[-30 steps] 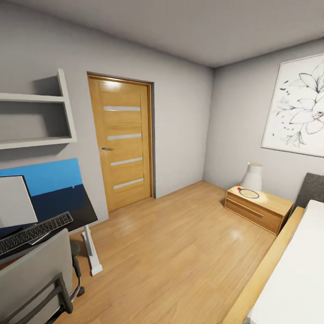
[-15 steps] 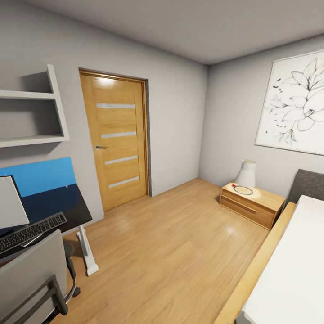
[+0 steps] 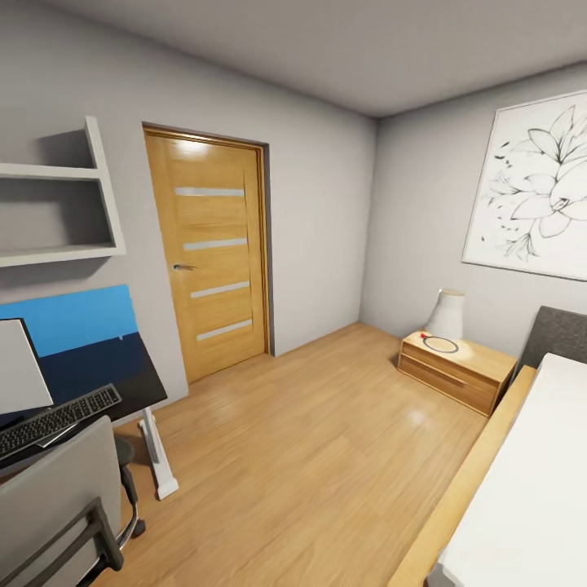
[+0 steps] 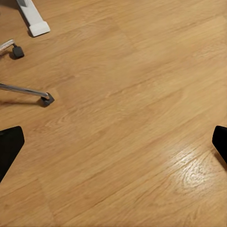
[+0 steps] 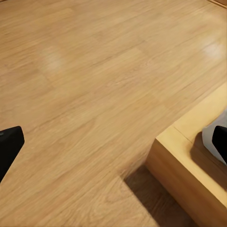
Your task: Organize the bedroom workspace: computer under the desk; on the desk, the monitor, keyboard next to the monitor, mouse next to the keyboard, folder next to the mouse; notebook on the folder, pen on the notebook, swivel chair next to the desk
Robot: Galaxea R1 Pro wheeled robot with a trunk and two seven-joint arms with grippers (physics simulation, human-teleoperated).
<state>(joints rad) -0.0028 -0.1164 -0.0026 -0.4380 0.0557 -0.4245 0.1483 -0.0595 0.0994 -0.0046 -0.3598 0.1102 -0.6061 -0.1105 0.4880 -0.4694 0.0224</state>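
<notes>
- The workspace lies at the far left of the head view; the robot faces the wooden door (image 3: 214, 249) and open wooden floor (image 3: 310, 456), so the task's things sit to its left side, nearer the left arm.
- The desk (image 3: 122, 367), the carrying surface, is glossy black and mirrors a blue panel; its white leg (image 3: 157, 456) stands on the floor.
- The keyboard (image 3: 57, 420) lies flat on the surface, black with grey keys, long axis running along the front edge, just beside the monitor (image 3: 16, 367), whose pale grey screen faces the camera.
- The swivel chair (image 3: 57, 501), grey padded with black armrest, stands close against the desk; its chrome base (image 4: 26, 92) and castor show in the left wrist view.
- Left end effector (image 4: 113, 142): fingers spread wide, empty, above bare floor.
- Right end effector (image 5: 113, 142): fingers spread wide, empty, above the floor beside the wooden bed frame (image 5: 189, 165).
- Judgement: a turn to the left is needed before any grasp.
</notes>
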